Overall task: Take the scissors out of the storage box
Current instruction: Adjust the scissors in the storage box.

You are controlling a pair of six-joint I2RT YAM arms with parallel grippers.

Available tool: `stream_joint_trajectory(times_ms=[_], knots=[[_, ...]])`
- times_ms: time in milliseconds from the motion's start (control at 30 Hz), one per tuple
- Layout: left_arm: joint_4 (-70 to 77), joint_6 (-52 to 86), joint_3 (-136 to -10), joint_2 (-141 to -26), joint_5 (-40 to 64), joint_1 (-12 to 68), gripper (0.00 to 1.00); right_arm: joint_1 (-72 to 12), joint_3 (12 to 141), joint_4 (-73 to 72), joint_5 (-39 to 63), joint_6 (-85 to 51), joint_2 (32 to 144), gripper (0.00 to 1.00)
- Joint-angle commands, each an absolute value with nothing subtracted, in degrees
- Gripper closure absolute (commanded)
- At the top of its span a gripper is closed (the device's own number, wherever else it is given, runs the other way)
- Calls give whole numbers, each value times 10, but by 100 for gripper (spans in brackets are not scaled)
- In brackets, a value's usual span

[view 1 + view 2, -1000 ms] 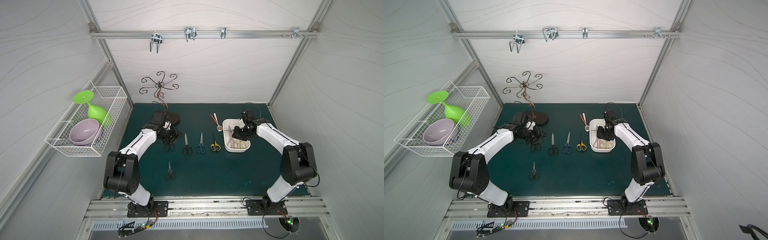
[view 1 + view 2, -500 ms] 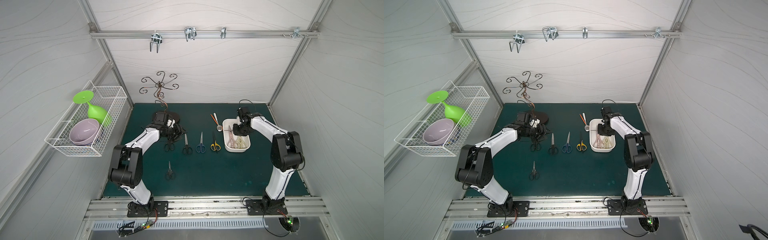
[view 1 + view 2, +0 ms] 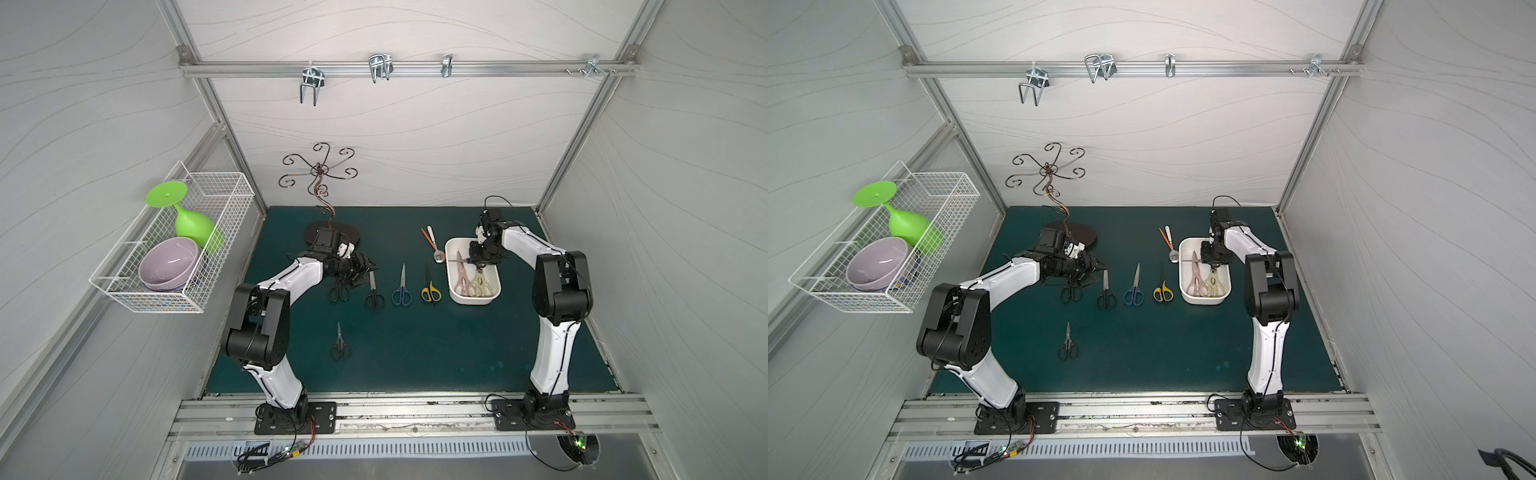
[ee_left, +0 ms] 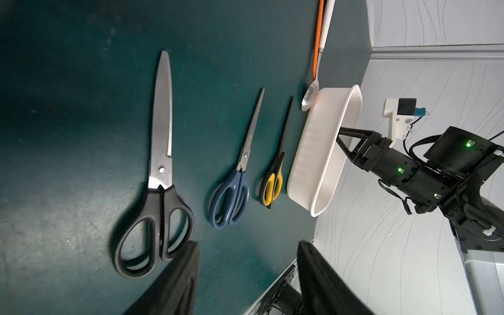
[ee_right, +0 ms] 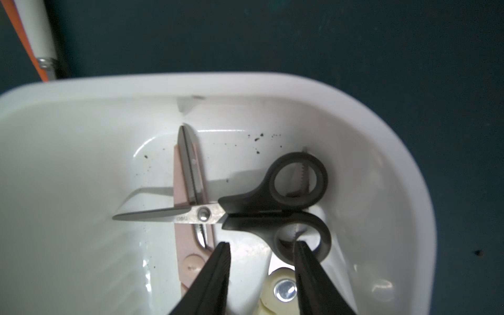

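The white storage box (image 3: 448,270) (image 3: 1182,274) stands at the right of the green mat. Inside, small black-handled scissors (image 5: 245,210) lie crosswise over pink shears (image 5: 188,169) (image 3: 461,278) and cream shears (image 5: 278,289) (image 3: 482,284). My right gripper (image 5: 261,244) (image 3: 476,259) is down in the box, open, one fingertip over the lower handle loop, gripping nothing. On the mat lie black scissors (image 4: 158,163), blue scissors (image 4: 237,174) and yellow-and-black scissors (image 4: 275,174). My left gripper (image 4: 248,244) (image 3: 365,266) hovers open beside them, empty.
Two more black scissors (image 3: 338,291) (image 3: 340,345) lie at the left of the mat. A white-handled spoon (image 3: 434,245) and an orange stick (image 3: 427,239) rest by the box's far corner. A curly wire stand (image 3: 320,195) is at the back, a wire basket (image 3: 174,249) on the left wall.
My right gripper has shifted toward the far end of the box and its jaws have widened. My left gripper has drifted a little to the right along the row.
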State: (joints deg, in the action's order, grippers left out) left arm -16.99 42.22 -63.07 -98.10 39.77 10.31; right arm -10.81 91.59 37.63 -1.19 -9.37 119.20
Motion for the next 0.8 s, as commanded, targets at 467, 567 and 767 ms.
stream_joint_trajectory(times_ms=[467, 567, 767], knots=[[-152, 424, -627, -987, 411, 106, 39, -111, 914, 383, 1, -87, 1217, 56], [-153, 424, -624, -981, 411, 106, 39, -118, 903, 390, 13, -96, 1198, 56], [-142, 433, -621, -979, 415, 108, 39, -144, 877, 414, 65, -132, 1155, 56]])
